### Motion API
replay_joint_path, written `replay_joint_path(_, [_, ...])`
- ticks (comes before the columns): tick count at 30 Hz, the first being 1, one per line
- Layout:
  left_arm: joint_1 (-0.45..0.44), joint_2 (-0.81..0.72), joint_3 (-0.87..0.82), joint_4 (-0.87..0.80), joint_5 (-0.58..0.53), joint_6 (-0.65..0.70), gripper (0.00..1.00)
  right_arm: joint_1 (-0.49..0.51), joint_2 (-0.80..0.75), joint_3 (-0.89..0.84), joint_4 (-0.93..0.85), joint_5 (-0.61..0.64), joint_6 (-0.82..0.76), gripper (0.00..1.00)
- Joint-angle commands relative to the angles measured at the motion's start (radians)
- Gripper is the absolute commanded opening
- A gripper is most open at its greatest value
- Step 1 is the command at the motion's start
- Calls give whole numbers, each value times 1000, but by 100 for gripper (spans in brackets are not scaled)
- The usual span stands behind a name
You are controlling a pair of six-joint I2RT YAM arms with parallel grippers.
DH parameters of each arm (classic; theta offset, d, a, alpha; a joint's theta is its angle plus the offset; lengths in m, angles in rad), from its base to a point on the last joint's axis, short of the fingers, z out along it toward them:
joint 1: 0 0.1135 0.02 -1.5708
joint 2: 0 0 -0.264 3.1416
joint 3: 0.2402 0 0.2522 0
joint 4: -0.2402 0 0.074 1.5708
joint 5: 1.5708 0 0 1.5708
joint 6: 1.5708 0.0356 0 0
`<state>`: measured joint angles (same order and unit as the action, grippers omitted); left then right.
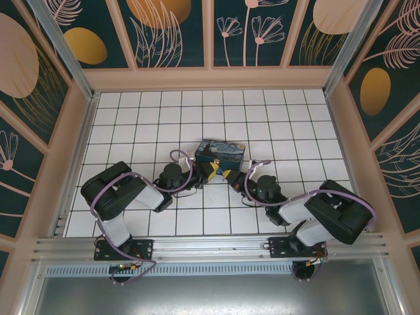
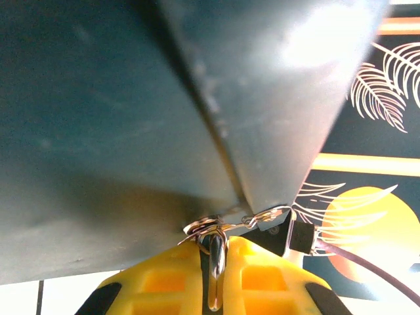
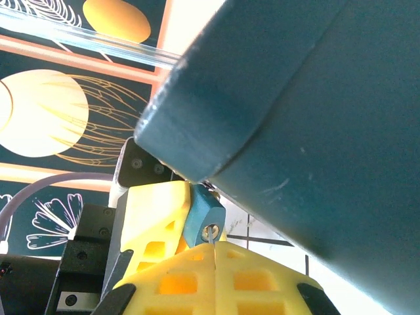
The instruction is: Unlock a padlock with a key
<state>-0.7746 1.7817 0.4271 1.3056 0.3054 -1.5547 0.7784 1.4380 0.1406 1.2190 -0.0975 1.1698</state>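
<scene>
My two grippers meet just in front of the dark blue painted box [image 1: 220,152]. The left gripper [image 2: 215,248] is shut on the padlock [image 2: 216,262], a small shiny metal body standing edge-on between the yellow fingers, with a thin wire ring [image 2: 262,215] hanging off its top. In the right wrist view the padlock [image 3: 202,213] looks blue-grey, its round keyhole facing my right gripper [image 3: 212,245]. That gripper is shut on the key [image 3: 211,239], a thin blade seen edge-on with its tip in the keyhole. From above, the left gripper [image 1: 209,172] and the right gripper [image 1: 230,176] nearly touch.
The box [image 2: 131,131] looms right over both grippers and stands on the white tiled floor [image 1: 151,118]. Patterned walls [image 1: 39,98] close in the floor on three sides. A metal rail [image 1: 210,246] with the arm bases runs along the near edge.
</scene>
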Motion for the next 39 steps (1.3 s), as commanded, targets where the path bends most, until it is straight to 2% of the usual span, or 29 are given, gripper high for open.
replay_joint_path(1, [-47, 1, 19, 158, 100, -16, 0, -17, 30, 26, 113, -4, 16, 0])
replay_joint_path(6, [-47, -5, 25, 99, 109, 43, 0, -54, 17, 32, 112, -61, 28, 0])
replay_joint_path(12, [-48, -37, 25, 0, 98, 131, 0, -101, -47, 68, -4, -123, 25, 0])
replay_joint_path(17, [-49, -35, 24, -8, 93, 139, 0, -107, -48, 89, -27, -145, 23, 0])
replay_joint_path(29, [-48, 7, 21, 94, 57, 37, 0, -6, 61, 40, 126, -52, 66, 0])
replay_joint_path(34, [-47, -18, 18, 21, 26, 72, 0, -2, 59, 16, 137, -38, 70, 0])
replay_joint_path(39, [-42, -31, 27, -92, -6, 165, 0, -4, -26, 10, 6, -39, 38, 0])
